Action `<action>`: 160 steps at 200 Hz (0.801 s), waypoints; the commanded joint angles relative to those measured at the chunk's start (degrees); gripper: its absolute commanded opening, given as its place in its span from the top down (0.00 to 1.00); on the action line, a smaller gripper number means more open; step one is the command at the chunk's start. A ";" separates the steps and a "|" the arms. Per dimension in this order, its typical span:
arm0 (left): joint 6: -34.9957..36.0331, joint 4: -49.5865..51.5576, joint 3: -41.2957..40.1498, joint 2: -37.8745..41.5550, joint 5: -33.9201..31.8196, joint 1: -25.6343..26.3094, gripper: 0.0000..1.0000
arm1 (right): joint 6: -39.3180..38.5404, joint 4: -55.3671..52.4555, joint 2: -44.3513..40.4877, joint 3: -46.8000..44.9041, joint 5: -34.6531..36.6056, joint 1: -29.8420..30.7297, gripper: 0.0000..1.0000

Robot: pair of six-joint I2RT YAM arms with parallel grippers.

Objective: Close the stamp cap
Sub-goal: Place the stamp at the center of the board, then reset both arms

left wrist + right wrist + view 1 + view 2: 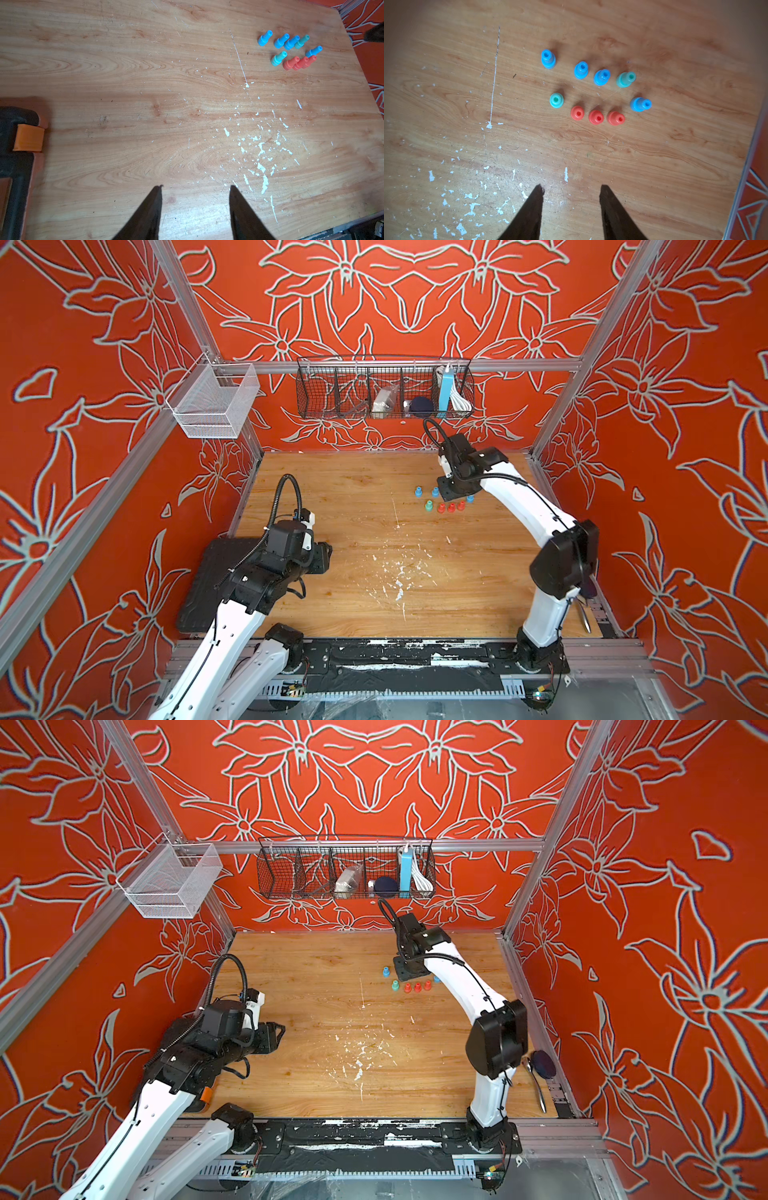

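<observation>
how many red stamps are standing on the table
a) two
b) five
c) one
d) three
d: the right wrist view shows three red stamps in a short row on the wooden table, next to the blue and teal ones.

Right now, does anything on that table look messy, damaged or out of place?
Yes: the wooden table is littered with white flecks and one long white scratch, like chipped paint. A spoon lies stray by the right edge. The stamps all stand upright, none tipped.
</observation>
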State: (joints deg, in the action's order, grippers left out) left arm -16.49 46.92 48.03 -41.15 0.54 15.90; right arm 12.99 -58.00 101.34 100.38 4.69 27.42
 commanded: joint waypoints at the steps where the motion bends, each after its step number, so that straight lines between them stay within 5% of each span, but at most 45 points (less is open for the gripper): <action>1: 0.32 -0.86 -0.49 0.89 -0.61 -0.52 0.47 | 0.73 1.88 -7.96 -5.58 3.89 0.09 0.50; 111: -4.32 -2.95 -0.50 3.49 -1.77 -1.57 0.37 | 2.34 18.69 -47.38 -44.69 23.87 -0.79 0.35; 160: -9.88 -12.38 -6.56 6.92 -8.69 -1.66 0.17 | 3.16 22.98 -58.14 -56.36 33.16 -0.80 0.27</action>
State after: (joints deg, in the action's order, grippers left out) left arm -22.61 40.58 44.77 -36.51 -2.83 14.61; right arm 14.52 -38.74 46.37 47.37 30.06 26.87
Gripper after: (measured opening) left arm 0.778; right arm 0.720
